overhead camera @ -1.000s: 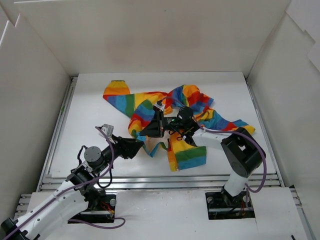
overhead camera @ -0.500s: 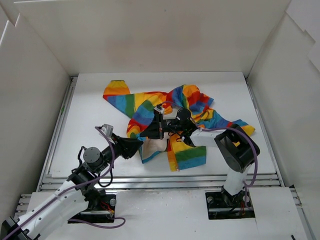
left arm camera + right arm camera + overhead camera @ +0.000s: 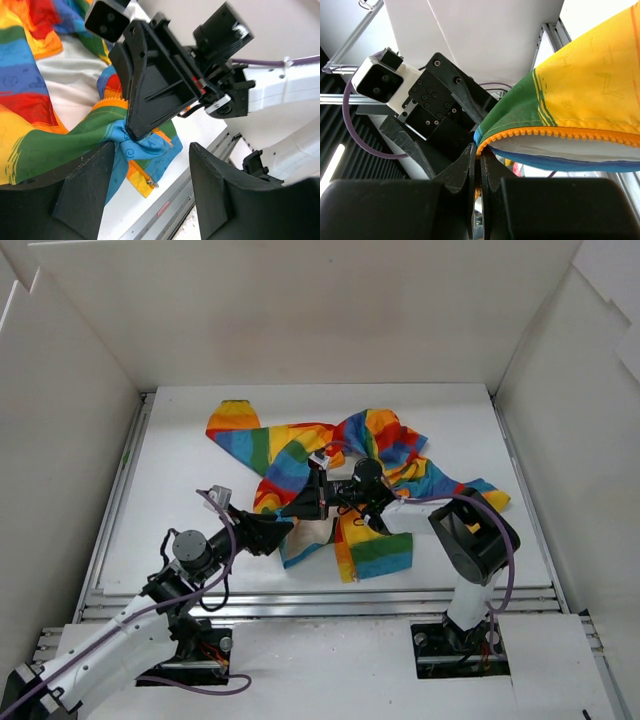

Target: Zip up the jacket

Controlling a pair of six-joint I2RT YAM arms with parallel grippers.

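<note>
Table (image 3: 170, 470) at 9 o'clock is left unblocked; ctr is taken up by jacket (image 3: 262, 445) & right fingers (image 3: 464, 175).

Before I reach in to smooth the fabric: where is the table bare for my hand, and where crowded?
Bare table: the far strip between jacket and back wall, the left side along the left wall, the right near corner below the sleeve. Crowded: the middle, where left gripper and right gripper meet at the jacket.
</note>
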